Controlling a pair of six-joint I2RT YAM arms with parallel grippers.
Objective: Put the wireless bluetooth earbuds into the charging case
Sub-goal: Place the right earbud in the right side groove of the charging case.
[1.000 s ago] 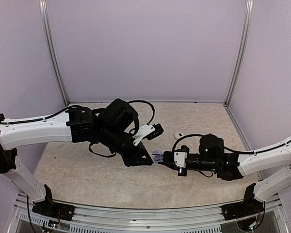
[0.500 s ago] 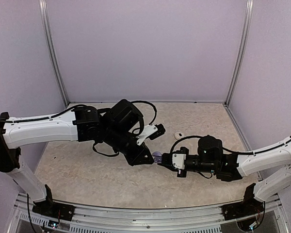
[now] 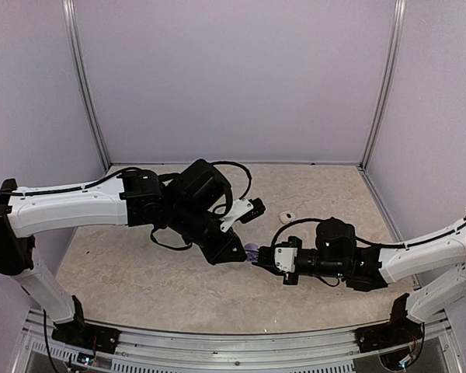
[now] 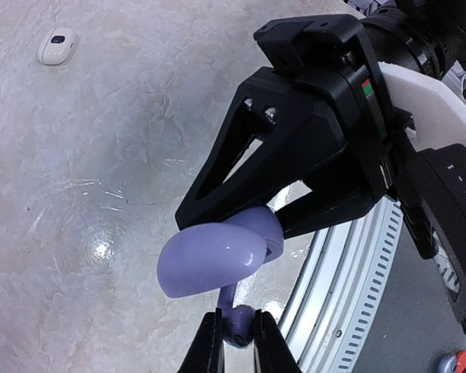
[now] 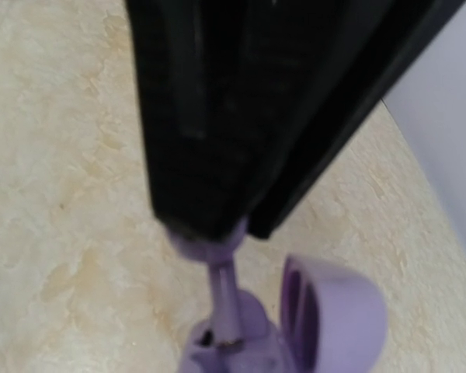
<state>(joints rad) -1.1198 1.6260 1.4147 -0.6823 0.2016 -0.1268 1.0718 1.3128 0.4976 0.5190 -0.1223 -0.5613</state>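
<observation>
My left gripper [image 4: 238, 330] is shut on the head of a lilac earbud [image 4: 240, 322]. In the right wrist view the earbud's [image 5: 217, 252] stem points down, and its tip sits in a socket of the lilac charging case [image 5: 241, 346], whose lid [image 5: 342, 318] stands open. My right gripper [image 4: 245, 225] is shut on that case [image 4: 210, 260] and holds it well above the table. From above, the two grippers meet at the case [image 3: 251, 252] near the table's middle. No other earbuds show.
A small white rounded case [image 3: 286, 216] lies closed on the marbled table [image 3: 140, 272] behind the right arm; it also shows in the left wrist view [image 4: 57, 47]. Purple walls enclose the table, and a metal rail [image 3: 241, 338] runs along the near edge.
The left arm has moved slightly right, bringing the earbud and the case closer together. Both grips are unchanged.
</observation>
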